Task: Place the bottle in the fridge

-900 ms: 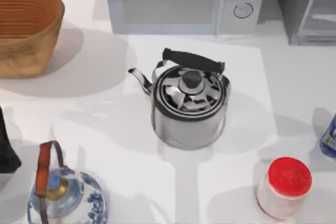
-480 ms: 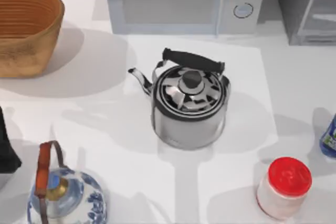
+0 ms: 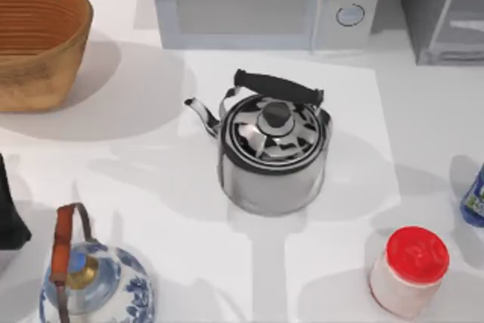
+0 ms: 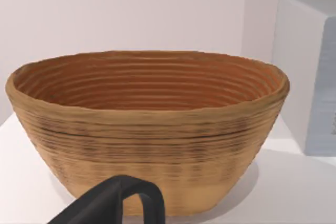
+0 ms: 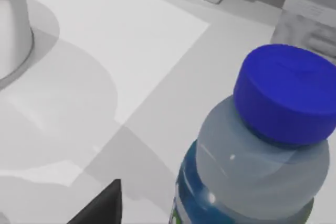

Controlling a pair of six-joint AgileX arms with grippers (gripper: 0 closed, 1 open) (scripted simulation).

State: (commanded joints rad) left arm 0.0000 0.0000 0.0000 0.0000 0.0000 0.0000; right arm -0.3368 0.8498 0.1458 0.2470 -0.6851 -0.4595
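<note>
The bottle (image 3: 476, 196) stands at the table's right edge, cut off by the top view's border. In the right wrist view the bottle (image 5: 262, 145) is close up, upright, with a blue cap, a clear shoulder and blue below. My right gripper (image 5: 168, 216) is open beside it, and one dark fingertip (image 5: 104, 206) stands clear of the bottle's side; the other is hidden. The fridge (image 3: 445, 7) is at the back right corner, and the fridge (image 5: 314, 9) also appears beyond the bottle in the right wrist view. My left gripper (image 4: 128, 199) is parked at the left edge, facing the basket.
A steel kettle (image 3: 273, 149) stands mid-table. The microwave (image 3: 261, 1) is at the back, a woven basket (image 3: 38, 39) back left, a blue-and-white teapot (image 3: 94, 284) front left. A red-lidded white jar (image 3: 411, 270) stands just in front of the bottle.
</note>
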